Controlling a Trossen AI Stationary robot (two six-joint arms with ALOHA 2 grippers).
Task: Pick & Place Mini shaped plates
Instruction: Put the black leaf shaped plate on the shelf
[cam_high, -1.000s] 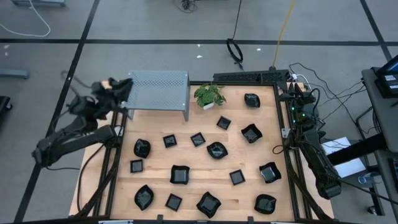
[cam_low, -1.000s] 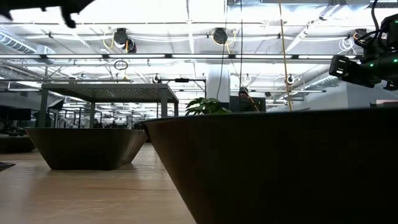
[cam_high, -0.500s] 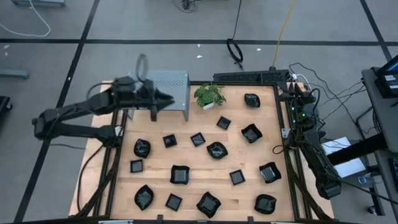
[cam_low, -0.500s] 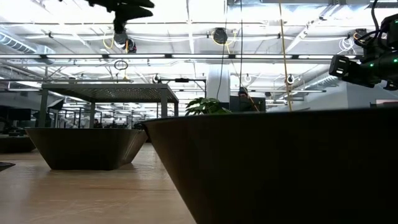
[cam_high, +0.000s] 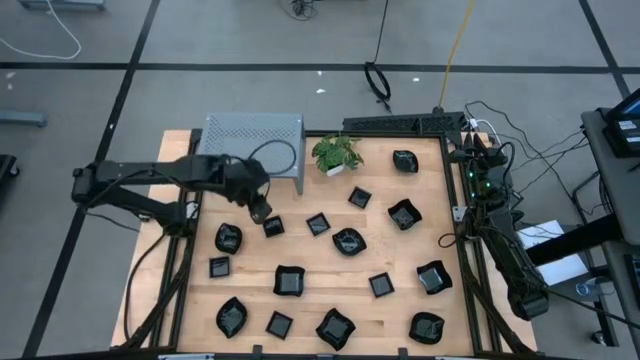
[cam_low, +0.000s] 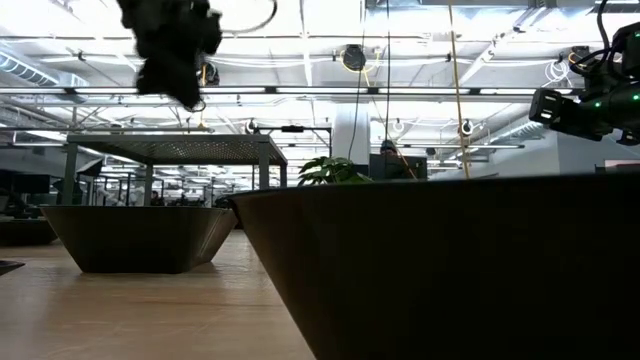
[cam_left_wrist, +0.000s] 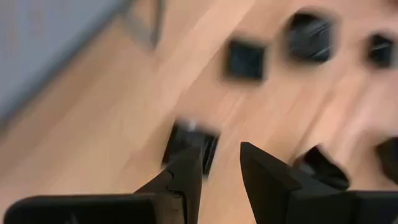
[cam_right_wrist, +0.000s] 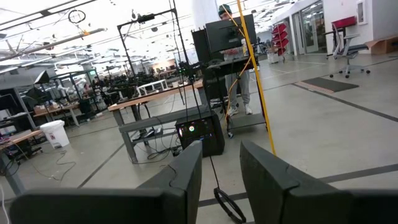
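Several small glossy black plates, square and wavy-edged, lie flat on the wooden table (cam_high: 400, 255). My left gripper (cam_high: 261, 212) hangs open in the air over the table's far left part. It is just on the far-left side of a small square plate (cam_high: 272, 227), which shows blurred beyond the fingers in the left wrist view (cam_left_wrist: 189, 144). A rounded plate (cam_high: 228, 238) lies near it. In the low view the left gripper (cam_low: 186, 88) is well above the tabletop. My right gripper (cam_right_wrist: 221, 171) is open, its arm folded by the table's right edge (cam_high: 500, 250).
A grey perforated rack (cam_high: 252, 136) stands at the far left corner, close behind the left arm. A small green potted plant (cam_high: 337, 152) sits beside it. In the low view two dark plates (cam_low: 430, 270) (cam_low: 140, 236) fill the foreground. Cables run along the right edge.
My left arm has swung in from beyond the table's far left corner, passed over the grey rack, and come toward the near edge and down. Its gripper now hangs by the small square plate. No plate has moved.
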